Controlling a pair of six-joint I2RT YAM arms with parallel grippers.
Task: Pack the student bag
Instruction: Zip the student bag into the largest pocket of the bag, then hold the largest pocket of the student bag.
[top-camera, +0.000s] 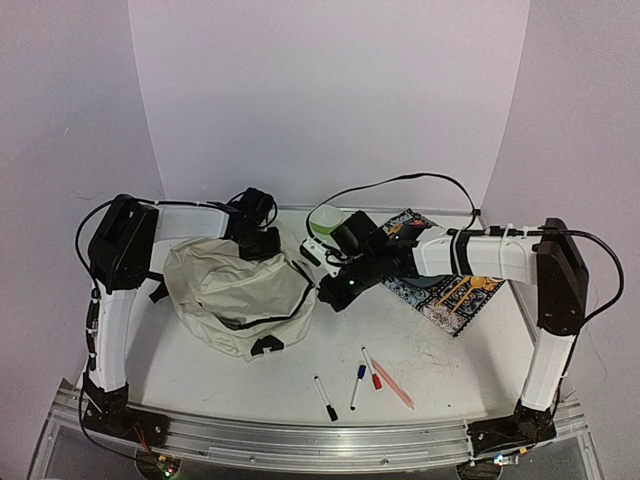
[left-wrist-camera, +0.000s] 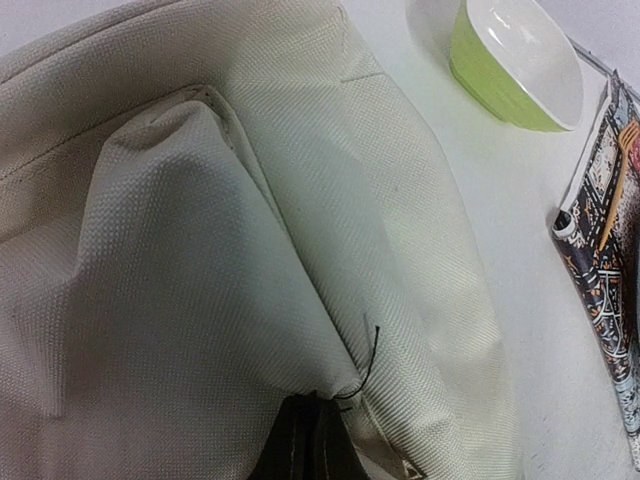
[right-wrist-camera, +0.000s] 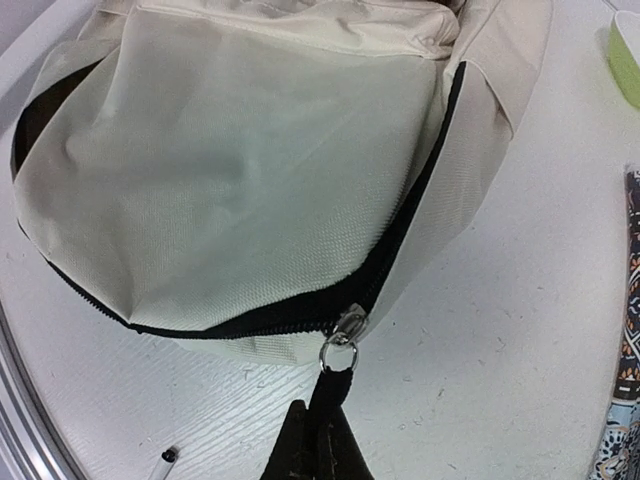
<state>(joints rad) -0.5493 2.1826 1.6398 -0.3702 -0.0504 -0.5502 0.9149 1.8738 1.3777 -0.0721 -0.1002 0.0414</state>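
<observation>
The left gripper (left-wrist-camera: 312, 430) pinches a fold of the bag (top-camera: 235, 290) fabric between closed fingers, and the right gripper (right-wrist-camera: 315, 435) is clamped on the bag's black zipper pull (right-wrist-camera: 334, 385).

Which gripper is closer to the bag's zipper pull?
Right. The right gripper is shut on the zipper pull; the left gripper pinches the student bag at its far edge.

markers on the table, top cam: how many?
3, on the near side, right of the student bag: black-capped marker, blue-capped marker, red-capped marker. A pink pen lies beside them. The bag could hide more.
</observation>
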